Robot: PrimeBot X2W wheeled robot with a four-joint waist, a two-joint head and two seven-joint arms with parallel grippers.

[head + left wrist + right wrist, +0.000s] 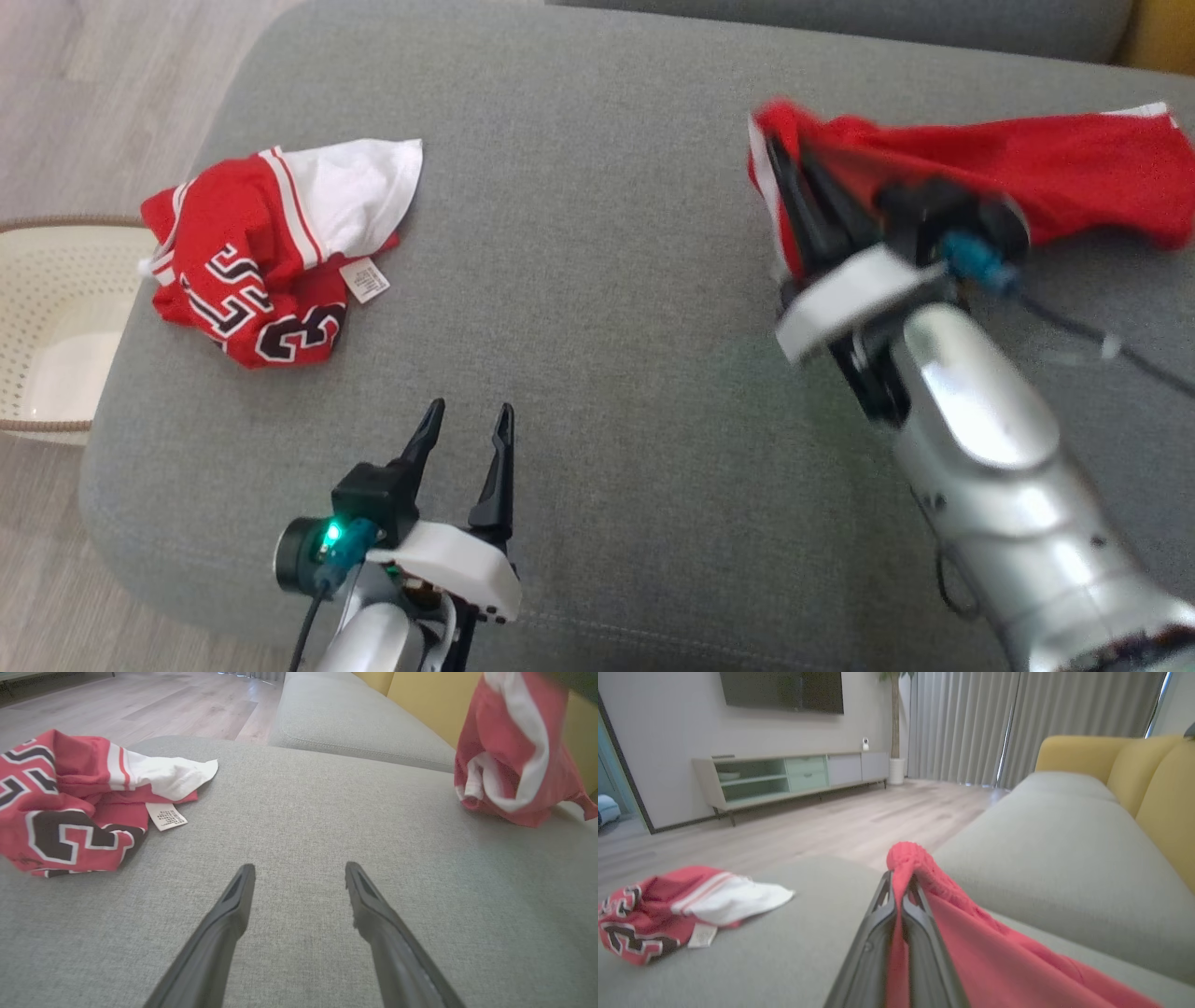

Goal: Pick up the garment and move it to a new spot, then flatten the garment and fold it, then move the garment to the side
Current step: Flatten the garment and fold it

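Grey sofa cushion point(607, 280) forms the work surface. Right gripper point(900, 891): fingers pressed together, pinching a bunched edge of the red garment point(1074, 177), which extends rightward from the tips along the cushion's rear edge. Left gripper point(469, 411): fingers spread wide, holding nothing, over bare cushion near the front edge. Open fabric separates the two grippers. Crumpled jersey point(252, 271) lies ahead-left of the left gripper, near the cushion's left edge; a perforated basket point(37, 289) stands just beyond that edge.
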